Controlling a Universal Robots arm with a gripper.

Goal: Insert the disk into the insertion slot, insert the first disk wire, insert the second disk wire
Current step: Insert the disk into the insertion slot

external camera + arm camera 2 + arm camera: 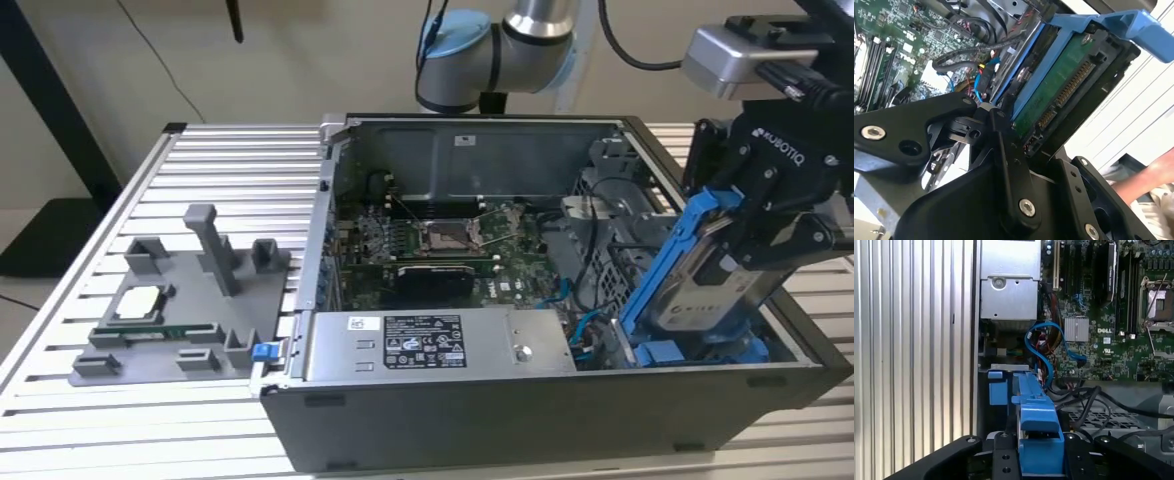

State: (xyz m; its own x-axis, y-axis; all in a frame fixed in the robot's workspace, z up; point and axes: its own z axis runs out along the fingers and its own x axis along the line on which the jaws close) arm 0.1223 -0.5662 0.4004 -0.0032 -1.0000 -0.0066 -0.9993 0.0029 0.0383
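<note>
My gripper [761, 250] is shut on the disk [710, 292], a silver drive with a white label in a bright blue carrier [674, 255]. The disk is held tilted and nearly on end, and its lower end is down inside the insertion slot [667, 352] at the case's front corner, on the exterior view's right. The second wrist view looks at the disk's green circuit board [1064, 85] and connector, clamped between my black fingers [1006, 165]. In the first wrist view the carrier [1036, 440] points into the case, and a looped blue wire [1044, 347] and black wires [1089, 405] lie loose beside it.
The open computer case [534, 420] lies on a slatted aluminium table [200, 170]. Inside are the motherboard [441, 245] and a labelled silver power-supply box [427, 345]. A grey fixture with small parts [187, 300] stands at the exterior view's left. A person's arm [1154, 175] is nearby.
</note>
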